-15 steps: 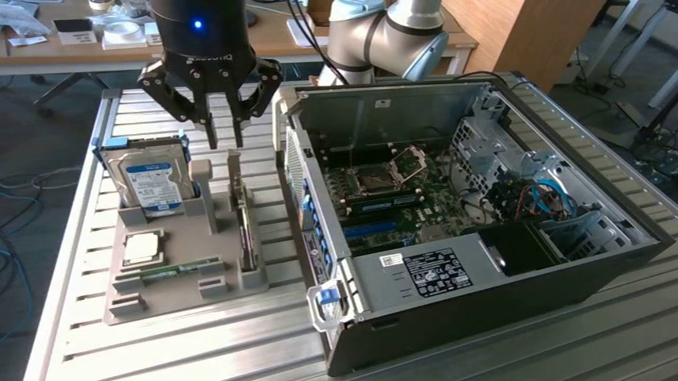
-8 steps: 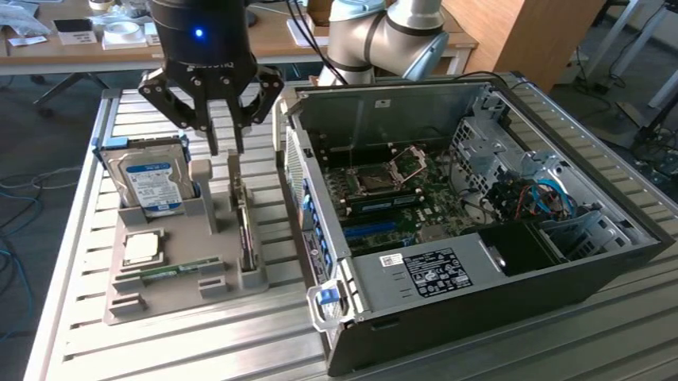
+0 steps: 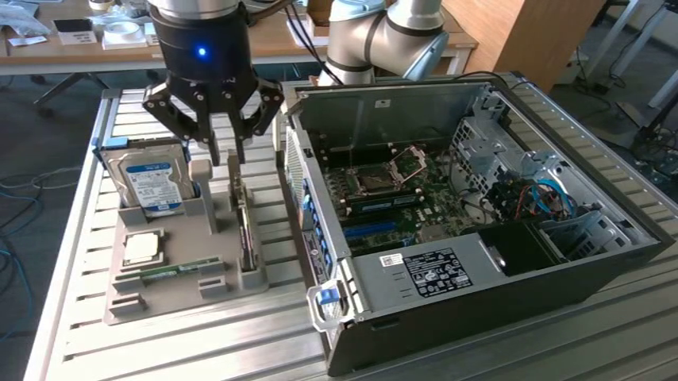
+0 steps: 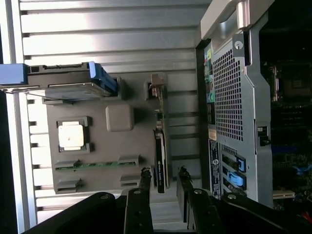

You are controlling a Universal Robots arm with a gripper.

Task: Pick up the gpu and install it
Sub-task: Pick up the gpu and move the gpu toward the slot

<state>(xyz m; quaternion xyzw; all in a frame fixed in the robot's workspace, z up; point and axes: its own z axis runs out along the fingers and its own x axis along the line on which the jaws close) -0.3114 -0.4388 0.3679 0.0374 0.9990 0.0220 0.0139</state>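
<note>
The gpu (image 3: pixel 246 230) (image 4: pixel 161 146) stands on edge in a slot of the grey holder (image 3: pixel 180 305), on the side nearest the open computer case (image 3: pixel 477 262). The gripper (image 3: pixel 222 155) (image 4: pixel 163 176) hangs above the card, its fingers (image 4: pixel 145 179) moderately spread to either side of the card's line and holding nothing. This appears to be the approach stage of the pick-up. A grasp calls for staying centred on the thin edge, clear of the holder's posts and the case wall just beside. The hard drive (image 3: pixel 154 182), processor chip (image 3: pixel 141 248) and RAM stick (image 3: pixel 170 271) share the holder on the slatted worktop (image 3: pixel 212 349).
</note>
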